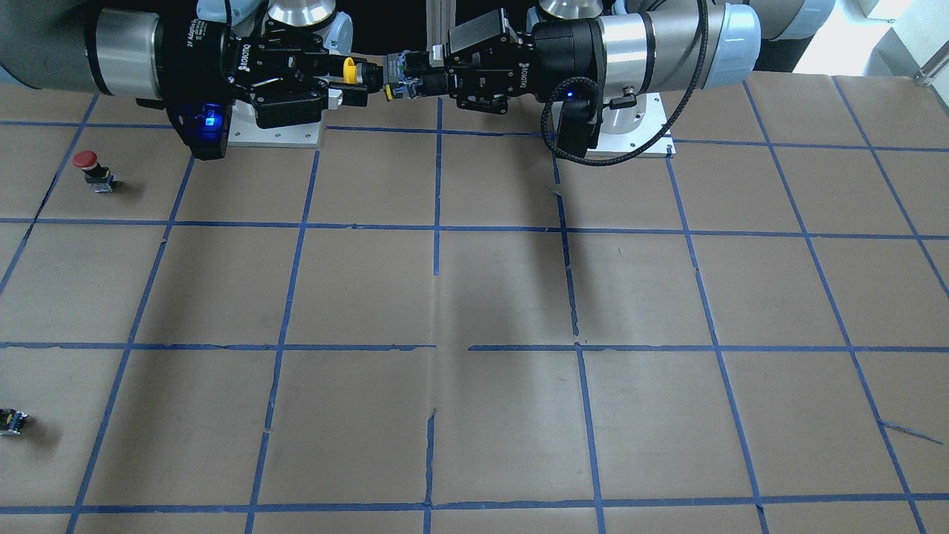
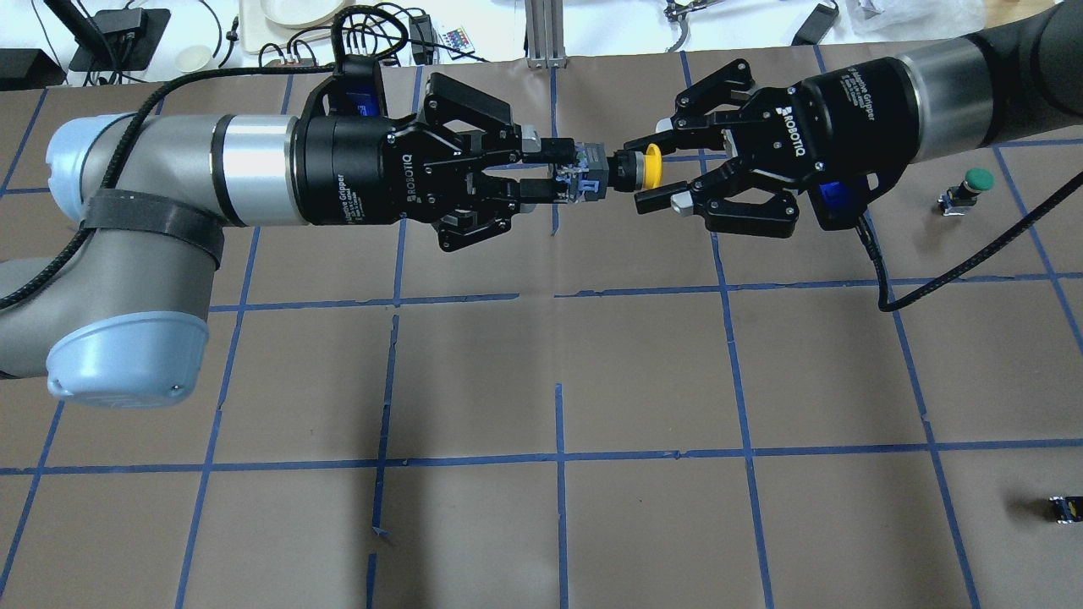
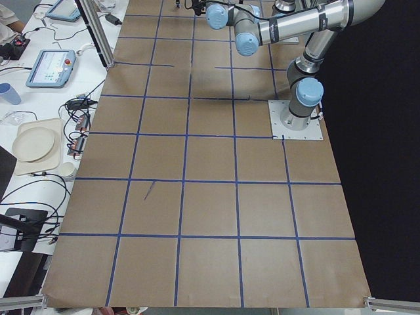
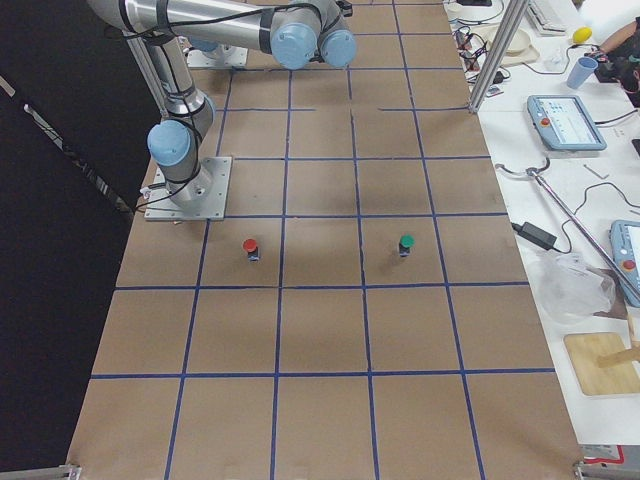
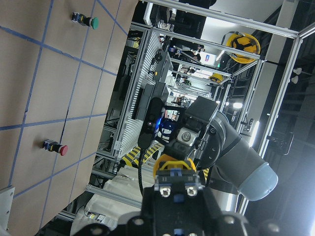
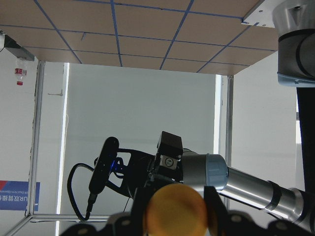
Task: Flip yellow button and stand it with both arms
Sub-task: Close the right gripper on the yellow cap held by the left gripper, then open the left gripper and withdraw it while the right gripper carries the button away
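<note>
The yellow button [image 2: 651, 164] is held level in mid-air above the far middle of the table, its cap pointing toward my right arm. My left gripper [image 2: 560, 173] is shut on its grey-and-blue body [image 2: 588, 176]. My right gripper [image 2: 658, 165] is closed on the yellow cap, with one finger on each side. In the front-facing view the cap [image 1: 348, 68] sits between the right gripper [image 1: 339, 79] and the left gripper [image 1: 406, 80]. The left wrist view shows the body [image 5: 176, 183] end-on. The right wrist view shows the blurred cap [image 6: 177, 210].
A red-capped button [image 1: 87, 162] stands on the table on my right side. A green-capped button [image 2: 973, 182] stands further out on the same side. In the top view only its black-grey body shows for the red-capped button, at the right edge. Blue tape lines grid the brown table.
</note>
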You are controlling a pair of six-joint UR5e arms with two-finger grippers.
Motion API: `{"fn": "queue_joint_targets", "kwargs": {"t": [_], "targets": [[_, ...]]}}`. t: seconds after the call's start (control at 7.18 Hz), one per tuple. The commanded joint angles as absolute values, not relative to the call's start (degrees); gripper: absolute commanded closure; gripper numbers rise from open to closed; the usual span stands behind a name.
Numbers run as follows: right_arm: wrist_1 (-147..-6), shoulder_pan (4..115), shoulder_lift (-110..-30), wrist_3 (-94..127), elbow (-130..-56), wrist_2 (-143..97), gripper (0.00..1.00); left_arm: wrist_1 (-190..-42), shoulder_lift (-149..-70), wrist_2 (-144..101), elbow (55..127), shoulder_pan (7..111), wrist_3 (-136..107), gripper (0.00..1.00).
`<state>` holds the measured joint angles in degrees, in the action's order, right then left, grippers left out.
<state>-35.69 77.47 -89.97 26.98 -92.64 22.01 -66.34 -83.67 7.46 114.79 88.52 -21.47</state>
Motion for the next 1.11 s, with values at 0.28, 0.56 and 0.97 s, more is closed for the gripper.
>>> {"fn": "queue_joint_targets", "kwargs": {"t": [0.28,0.56,0.97], "targets": [[-36.2,76.8,-89.3,27.4,-92.0,23.0,0.93,-66.4,-83.7,7.7,114.0,87.9,-23.2,0.01],[-41.6,71.6,-88.6,26.7,-89.7,34.6,0.92,-66.4,-83.7,13.6,113.6,85.1,-23.0,0.01],[-55.9,69.8,-88.0,23.8,-88.8,55.0,0.92,-66.7,-83.5,31.0,113.6,81.2,-17.5,0.01]]}}
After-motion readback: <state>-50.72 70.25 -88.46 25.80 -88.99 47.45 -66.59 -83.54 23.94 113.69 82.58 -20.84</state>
